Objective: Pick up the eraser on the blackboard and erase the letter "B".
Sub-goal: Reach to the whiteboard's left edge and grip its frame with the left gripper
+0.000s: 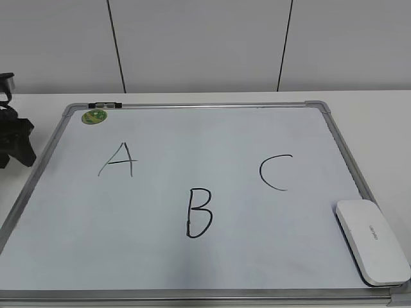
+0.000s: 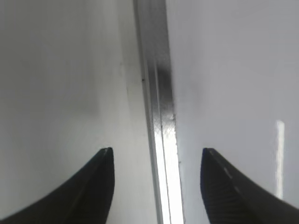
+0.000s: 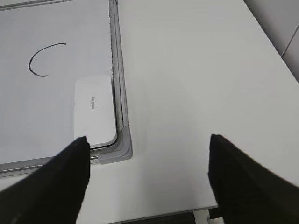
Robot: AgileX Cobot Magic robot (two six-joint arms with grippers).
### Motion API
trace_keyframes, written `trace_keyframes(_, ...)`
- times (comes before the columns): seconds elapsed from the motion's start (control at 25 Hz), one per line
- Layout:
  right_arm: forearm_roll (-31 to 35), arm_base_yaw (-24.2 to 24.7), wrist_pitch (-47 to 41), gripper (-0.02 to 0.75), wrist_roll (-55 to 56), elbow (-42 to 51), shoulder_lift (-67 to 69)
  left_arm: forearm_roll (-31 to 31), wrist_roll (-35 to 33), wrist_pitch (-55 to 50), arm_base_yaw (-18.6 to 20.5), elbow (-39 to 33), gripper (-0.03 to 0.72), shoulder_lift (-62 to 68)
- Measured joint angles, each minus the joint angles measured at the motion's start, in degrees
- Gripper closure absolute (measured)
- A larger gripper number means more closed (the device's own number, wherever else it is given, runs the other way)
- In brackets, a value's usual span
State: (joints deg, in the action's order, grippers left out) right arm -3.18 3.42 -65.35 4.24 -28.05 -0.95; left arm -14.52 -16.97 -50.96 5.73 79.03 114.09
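The blackboard (image 1: 192, 269) is a white dry-erase board with a grey frame, lying flat on the table. The black letter "B" (image 1: 199, 213) is drawn near its front middle. The white eraser (image 1: 371, 240) lies in the board's front right corner; it also shows in the right wrist view (image 3: 94, 109). My right gripper (image 3: 148, 142) is open and empty, above the table just off that corner (image 3: 119, 149), out of the exterior view. My left gripper (image 2: 156, 151) is open and empty, low over the board's left frame edge (image 2: 156, 93); its arm (image 1: 13, 138) shows at the far left.
Black letters "A" (image 1: 117, 160) and "C" (image 1: 275, 172) flank the B. A green round magnet (image 1: 94, 116) and a black clip sit at the board's back left. The table's front and right edges (image 3: 261, 42) show in the right wrist view.
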Motion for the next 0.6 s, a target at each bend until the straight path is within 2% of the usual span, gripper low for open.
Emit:
trace_keyframes(0.28, 0.0, 0.0, 0.0, 0.151, 0.0, 0.0, 0.0, -1.89, -1.38, -2.03, 0.1, 4.33, 0.301, 5.37)
trace_keyframes(0.6, 0.0, 0.0, 0.0, 0.151, 0.0, 0.0, 0.0, -2.48, -1.49, -2.41, 0.83, 4.89, 0.364, 9.06)
